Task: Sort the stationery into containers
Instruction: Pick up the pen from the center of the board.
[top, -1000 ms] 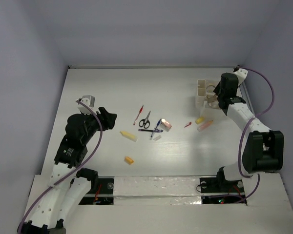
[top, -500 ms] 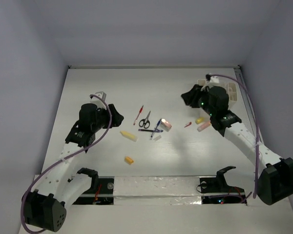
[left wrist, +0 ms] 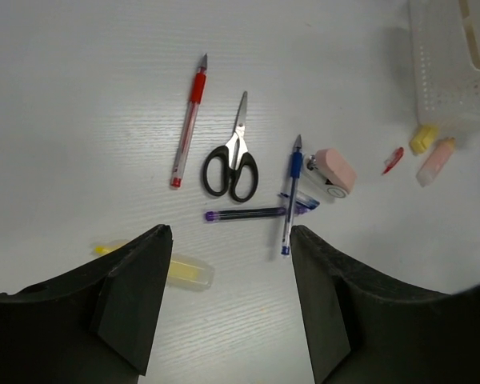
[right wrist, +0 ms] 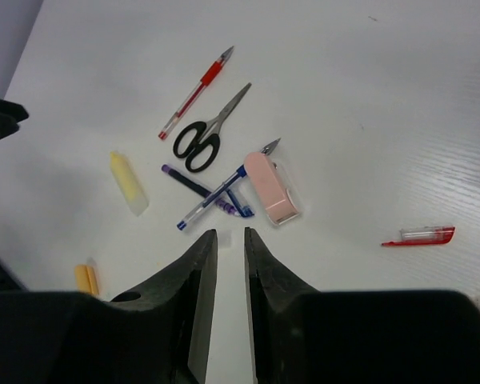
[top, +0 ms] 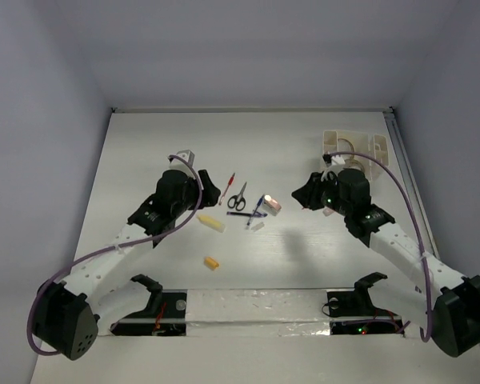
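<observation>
A: Bench (top: pixel 136 144) first: the organiser (top: pixel 356 146) is sitting far right, and the loose stationery is lying mid-bench, well apart from it.
B: Which arm is nearer the heap?
A: The left gripper (top: pixel 213 193) is hovering just left of the scissors (top: pixel 238 196), jaws spread wide and empty. The right gripper (top: pixel 302 194) is hanging right of the heap, jaws drawn almost together, nothing held.
B: Scissors' axis?
A: Running near-to-far, handles near. The red pen (top: pixel 226 188) is lying alongside, between scissors and left gripper.
B: Smaller bits?
A: The pink block (top: pixel 272 203) is lying toward the right gripper, and the yellow block (top: pixel 210 222) just near of the left.
</observation>
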Action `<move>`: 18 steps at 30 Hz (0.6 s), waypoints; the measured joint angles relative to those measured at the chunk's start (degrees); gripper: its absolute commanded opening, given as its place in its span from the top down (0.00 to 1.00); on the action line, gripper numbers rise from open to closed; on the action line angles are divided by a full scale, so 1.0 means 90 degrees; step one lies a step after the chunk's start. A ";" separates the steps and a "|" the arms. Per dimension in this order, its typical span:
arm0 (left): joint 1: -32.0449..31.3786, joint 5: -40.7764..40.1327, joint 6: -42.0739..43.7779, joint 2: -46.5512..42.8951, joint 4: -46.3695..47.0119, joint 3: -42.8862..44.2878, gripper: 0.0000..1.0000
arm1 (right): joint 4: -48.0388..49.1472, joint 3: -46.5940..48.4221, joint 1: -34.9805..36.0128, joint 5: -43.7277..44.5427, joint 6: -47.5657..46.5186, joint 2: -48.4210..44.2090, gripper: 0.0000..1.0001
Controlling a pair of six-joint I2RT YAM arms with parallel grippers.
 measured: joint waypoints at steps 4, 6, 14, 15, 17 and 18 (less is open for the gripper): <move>-0.0206 -0.0556 -0.0010 0.0396 0.0119 0.0000 0.43 | 0.0073 -0.0049 0.0005 -0.0240 0.0024 -0.0085 0.75; -0.0277 -0.0775 -0.0005 0.0668 0.0270 0.0000 0.45 | 0.0114 -0.0061 0.0012 -0.0347 0.0032 -0.0073 0.75; -0.0444 -0.1307 0.0432 0.2630 0.0780 0.0444 0.66 | 0.0209 -0.0138 0.0129 -0.0500 0.0051 0.0051 0.75; -0.0447 -0.1336 0.0527 0.2909 0.0789 0.0612 0.68 | 0.0214 -0.0138 0.0131 -0.0510 0.0051 0.0051 0.74; -0.0466 -0.1360 0.0670 0.3383 0.0811 0.0933 0.70 | 0.0221 -0.0138 0.0131 -0.0517 0.0051 0.0051 0.74; -0.0466 -0.1362 0.0736 0.3587 0.0823 0.1083 0.70 | 0.0223 -0.0138 0.0131 -0.0517 0.0051 0.0051 0.74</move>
